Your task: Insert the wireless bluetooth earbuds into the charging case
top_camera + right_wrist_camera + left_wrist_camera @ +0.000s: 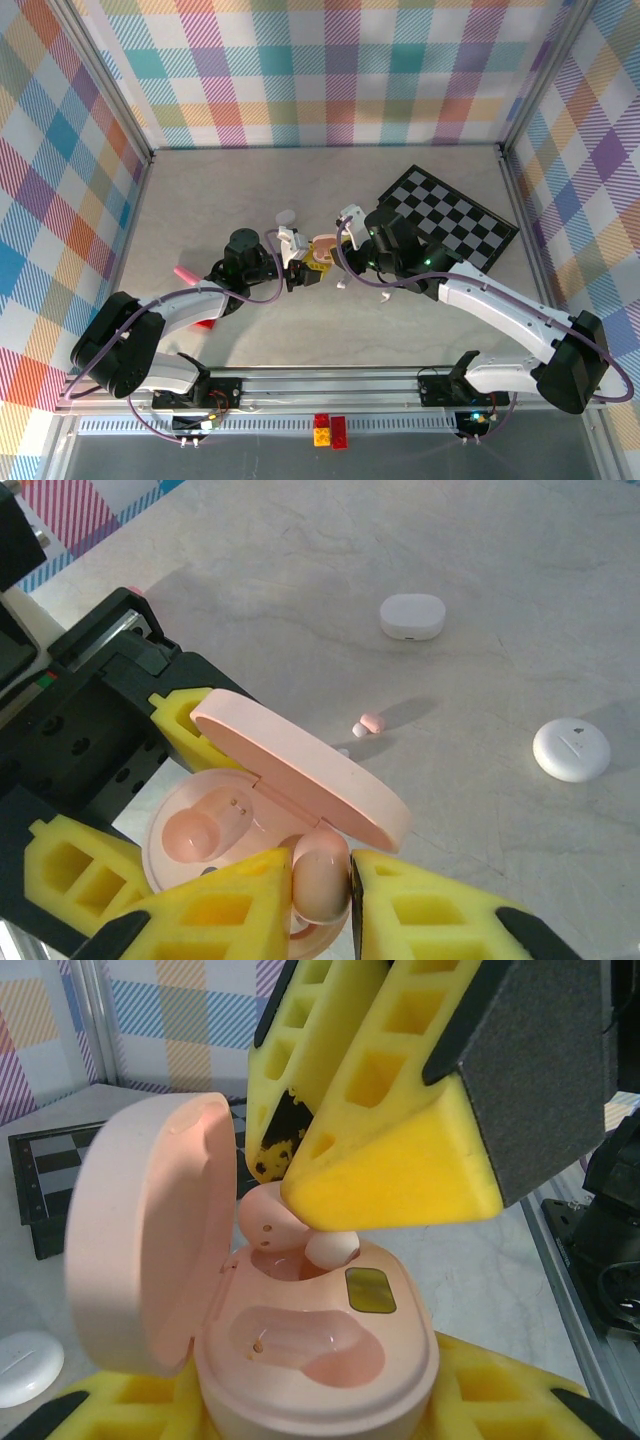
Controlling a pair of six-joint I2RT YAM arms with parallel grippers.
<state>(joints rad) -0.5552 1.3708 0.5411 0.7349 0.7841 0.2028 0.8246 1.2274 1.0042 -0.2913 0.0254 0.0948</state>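
While our left gripper (297, 271) clamps the open pink charging case (330, 1365) by its base, our right gripper (321, 880) pinches a pink earbud (320, 863) just over one socket, long axis pointing down into it.

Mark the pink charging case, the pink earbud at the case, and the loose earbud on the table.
pink charging case (300, 770), right wrist view, outer face of the open lid.
pink earbud at the case (320, 872), right wrist view, middle of its rounded body.
loose earbud (366, 723), right wrist view, its pink head.
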